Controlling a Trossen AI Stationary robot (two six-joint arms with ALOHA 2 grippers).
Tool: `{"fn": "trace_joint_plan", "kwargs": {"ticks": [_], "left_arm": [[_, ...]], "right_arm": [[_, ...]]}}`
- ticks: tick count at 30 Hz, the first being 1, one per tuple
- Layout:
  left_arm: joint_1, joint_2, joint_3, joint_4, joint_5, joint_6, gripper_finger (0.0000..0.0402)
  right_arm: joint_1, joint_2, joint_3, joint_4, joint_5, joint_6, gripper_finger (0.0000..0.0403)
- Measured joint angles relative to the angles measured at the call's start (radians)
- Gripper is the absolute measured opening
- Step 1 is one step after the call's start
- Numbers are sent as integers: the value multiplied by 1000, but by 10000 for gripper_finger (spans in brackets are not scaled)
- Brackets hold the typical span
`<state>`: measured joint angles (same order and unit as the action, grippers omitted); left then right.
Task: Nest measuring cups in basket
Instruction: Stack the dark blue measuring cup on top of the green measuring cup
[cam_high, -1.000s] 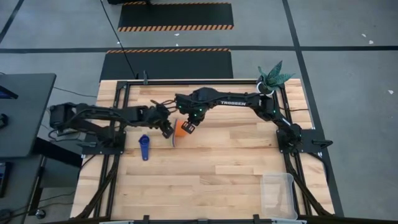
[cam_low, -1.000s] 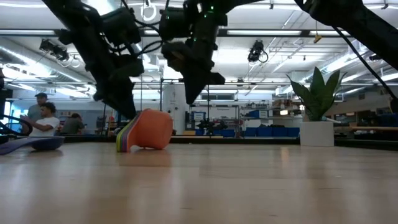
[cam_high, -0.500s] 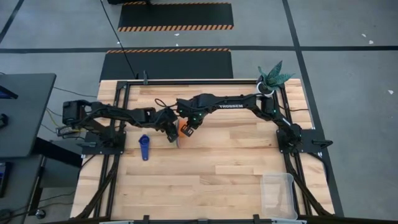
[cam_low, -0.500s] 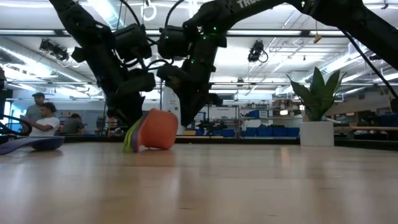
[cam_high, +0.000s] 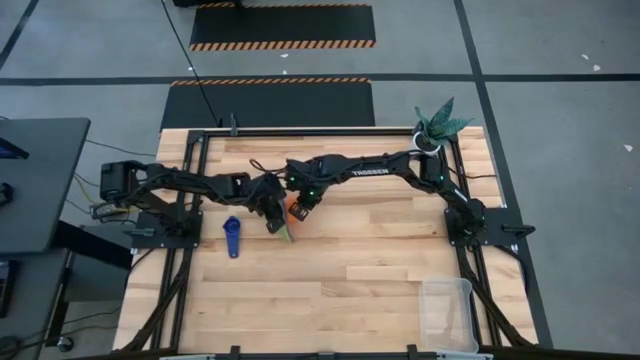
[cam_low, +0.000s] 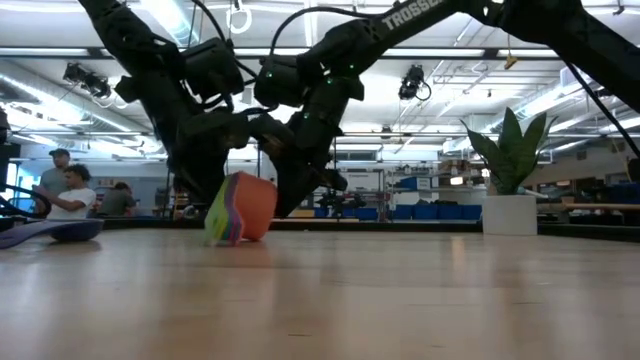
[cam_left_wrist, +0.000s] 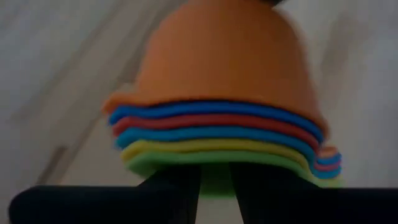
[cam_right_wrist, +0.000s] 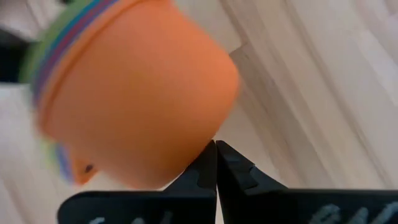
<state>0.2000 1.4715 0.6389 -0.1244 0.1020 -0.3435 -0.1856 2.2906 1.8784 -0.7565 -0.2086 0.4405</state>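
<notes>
- High view hangs right over the bench (cam_high: 340, 290), looking straight down, far enough back to get the whole top, both arms and some floor around it.
- Low view sits at bench-top height, looking level across the wood into the room, with people far off in the background.
- Left wrist view is super close, pressed up against the rims of the stacked measuring cups (cam_left_wrist: 217, 124).
- Right wrist view is just as close, facing the orange outer cup's side.
- All four share that cup stack mid-bench; high and low views also share the potted plant (cam_high: 436, 125).
</notes>
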Motion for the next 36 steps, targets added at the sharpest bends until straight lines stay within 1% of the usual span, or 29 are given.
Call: {"fn": "trace_joint_plan", "kwargs": {"ticks": [2, 7, 12, 15, 18, 21, 26, 30, 36], "left_arm": [[0, -8, 0, 23, 37, 0, 91], [5, -15, 0, 19, 87, 19, 91], [40, -15, 5, 8, 239, 49, 91], [65, -15, 26, -42, 284, 81, 91], [78, -15, 57, -130, 284, 114, 91], [83, -16, 106, -255, 279, 155, 91], [82, -16, 191, -422, 259, 201, 91], [82, -14, 224, -481, 229, 225, 91], [81, -5, 222, -489, 224, 227, 91]], "right_arm": [[0, 0, -21, 22, 2, -4, 2], [0, 1, -56, 94, -22, -21, 2], [4, 2, -109, 205, -78, -47, 2], [6, 2, -131, 250, -94, -40, 2], [8, 2, -141, 276, -106, -39, 2], [10, 2, -142, 299, -135, -36, 3], [13, 2, -142, 330, -131, -33, 3], [16, 0, -140, 330, -127, -30, 3], [21, 0, -139, 316, -111, -17, 4]]}}
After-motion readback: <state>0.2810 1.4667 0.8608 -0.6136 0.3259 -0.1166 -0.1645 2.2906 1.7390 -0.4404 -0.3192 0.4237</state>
